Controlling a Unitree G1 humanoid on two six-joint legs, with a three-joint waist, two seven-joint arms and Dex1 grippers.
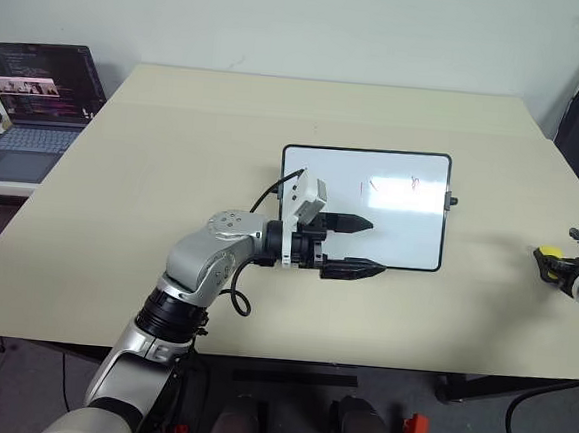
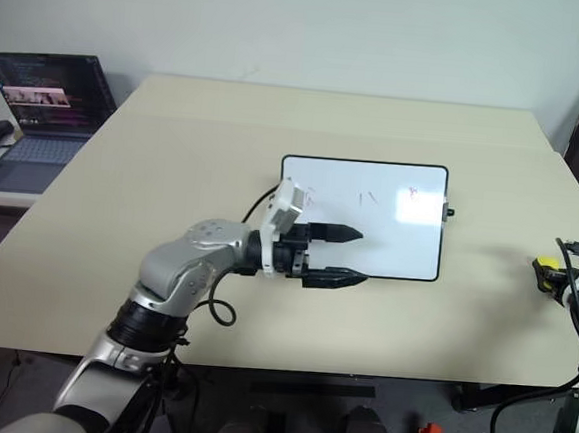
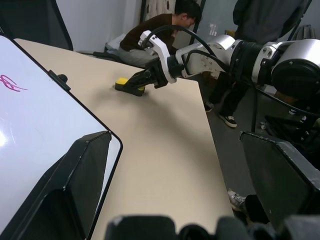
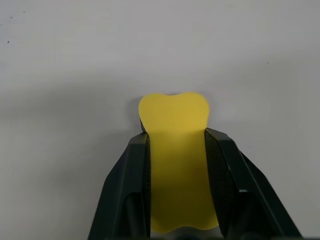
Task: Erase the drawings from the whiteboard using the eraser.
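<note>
Right pincer [image 4: 175,150] clamps the eraser [image 4: 175,150] squeezed between its fingers.

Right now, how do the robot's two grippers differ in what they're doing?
The right gripper has its fingers shut on the yellow eraser, pinching it from both sides near the table's right edge; the left gripper has its fingers spread apart and holds nothing. The left gripper is over the lower left part of the whiteboard, while the right gripper is well off the board on the bare table. Both have two black fingers.
</note>
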